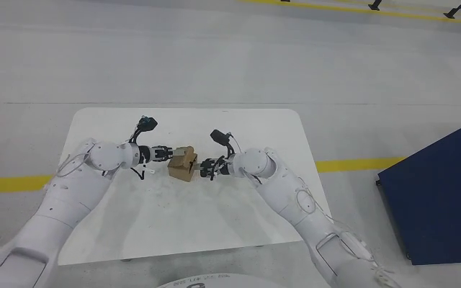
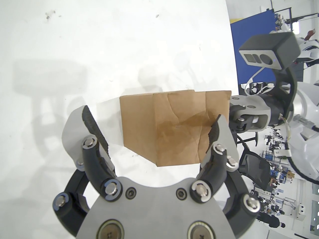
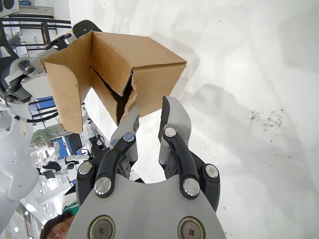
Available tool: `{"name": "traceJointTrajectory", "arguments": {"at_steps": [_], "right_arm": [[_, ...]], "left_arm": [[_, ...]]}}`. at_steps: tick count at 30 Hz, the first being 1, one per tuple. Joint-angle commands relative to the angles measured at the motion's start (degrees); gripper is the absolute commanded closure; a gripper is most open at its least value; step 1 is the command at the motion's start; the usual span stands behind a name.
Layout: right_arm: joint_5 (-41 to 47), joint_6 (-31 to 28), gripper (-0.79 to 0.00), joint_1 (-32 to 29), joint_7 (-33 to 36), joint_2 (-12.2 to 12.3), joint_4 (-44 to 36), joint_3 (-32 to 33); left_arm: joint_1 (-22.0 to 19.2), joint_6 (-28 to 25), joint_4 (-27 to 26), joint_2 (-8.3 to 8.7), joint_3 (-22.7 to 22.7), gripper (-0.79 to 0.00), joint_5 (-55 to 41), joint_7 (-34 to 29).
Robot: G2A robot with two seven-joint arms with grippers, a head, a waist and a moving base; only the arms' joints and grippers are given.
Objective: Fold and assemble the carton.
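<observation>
**White arms, black-and-silver claws**

Both arms are glossy white shells, rounded at every joint, with thin dark lines looping over the upper casings. Each wrist carries a dark grey camera on a black bracket, fed by a white cable. Black cables trail by the wrist.

The left gripper and right gripper match. Each has a pale grey palm plate with two sunken cross-head screws. Black linkage bars are pinned by shiny silver bolts. The light grey fingers are faced with rough black pads.
</observation>
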Motion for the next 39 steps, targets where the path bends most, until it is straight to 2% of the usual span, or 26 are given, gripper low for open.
{"name": "traceJointTrajectory", "arguments": {"at_steps": [1,11,15,21,32,36,39], "right_arm": [[1.63,-1.67,-0.243,-0.50,-0.73,0.05,1.09,0.79],[7.48,-11.75,-0.246,-3.41,-1.18,0.57,2.98,3.88],[8.08,-12.35,-0.274,-3.55,-0.59,0.70,3.03,4.24],[8.87,-13.92,-0.259,-3.57,0.32,0.85,3.33,4.58],[8.25,-13.27,-0.268,-2.24,1.54,0.64,3.81,2.95],[7.74,-12.53,-0.237,-1.44,1.59,0.44,4.32,2.02],[7.72,-12.55,-0.252,-1.08,1.78,0.33,4.57,1.54]], "left_arm": [[-0.31,-0.44,0.70,-0.17,0.48,-0.776,0.11,-0.11],[-1.41,-1.43,3.03,-0.80,1.87,-0.751,0.23,-0.03],[-1.72,-1.59,3.65,-0.97,2.13,-0.739,-0.01,-0.15],[-2.37,-1.58,4.95,-1.34,2.74,-0.733,-0.32,-0.46],[-3.53,-1.59,7.02,-2.00,3.67,-0.733,-0.64,-0.62],[-3.82,-1.83,7.72,-2.18,3.78,-0.745,-1.04,-0.66],[-4.05,-2.01,8.23,-2.28,3.80,-0.748,-1.33,-0.72]]}}
